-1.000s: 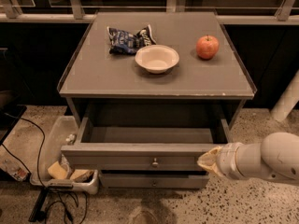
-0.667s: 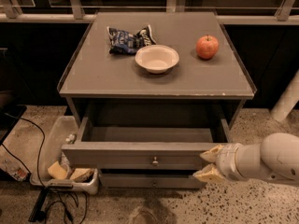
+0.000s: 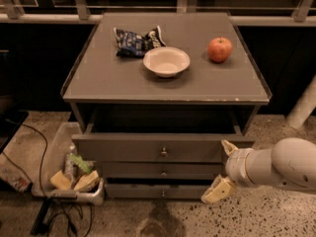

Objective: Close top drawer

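The top drawer (image 3: 148, 149) is a wide grey drawer with a flat front and one small round metal knob (image 3: 163, 152) at its centre. It stands closed in the grey cabinet. My gripper (image 3: 223, 172) is at the drawer front's right end, in front of it. Its two cream fingers are spread apart: one fingertip (image 3: 228, 146) is near the drawer's top right corner, the other (image 3: 216, 192) is lower, by the bottom drawers. It holds nothing.
On the cabinet top (image 3: 108, 80) lie a blue chip bag (image 3: 136, 42), a white bowl (image 3: 166, 61) and a red apple (image 3: 219, 49). Two shallower drawer fronts (image 3: 148, 171) sit below. A bin of items (image 3: 74, 174) and cables lie on the floor at left.
The gripper's fingers have spread apart at the drawer's right end. The drawer's front sits closer to the cabinet than a second ago.
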Robot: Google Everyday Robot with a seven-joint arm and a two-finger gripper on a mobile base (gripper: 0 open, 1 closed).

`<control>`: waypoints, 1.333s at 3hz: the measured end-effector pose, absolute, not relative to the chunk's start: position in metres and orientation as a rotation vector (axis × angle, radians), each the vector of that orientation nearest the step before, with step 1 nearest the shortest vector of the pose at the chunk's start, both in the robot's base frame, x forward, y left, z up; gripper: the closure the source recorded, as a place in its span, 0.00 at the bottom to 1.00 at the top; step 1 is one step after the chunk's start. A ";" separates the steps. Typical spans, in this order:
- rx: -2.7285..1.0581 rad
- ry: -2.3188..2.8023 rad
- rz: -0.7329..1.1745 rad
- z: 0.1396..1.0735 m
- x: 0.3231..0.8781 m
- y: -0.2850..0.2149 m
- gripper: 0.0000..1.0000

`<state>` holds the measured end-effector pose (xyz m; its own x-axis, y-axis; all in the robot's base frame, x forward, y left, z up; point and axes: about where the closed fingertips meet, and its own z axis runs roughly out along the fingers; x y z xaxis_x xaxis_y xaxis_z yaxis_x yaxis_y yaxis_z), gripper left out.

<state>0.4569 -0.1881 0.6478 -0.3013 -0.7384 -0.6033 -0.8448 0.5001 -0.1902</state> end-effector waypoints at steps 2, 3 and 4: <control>-1.293 2.082 0.234 0.649 0.485 -0.180 0.41; -1.293 2.082 0.234 0.649 0.485 -0.180 0.41; -1.293 2.082 0.234 0.649 0.485 -0.180 0.17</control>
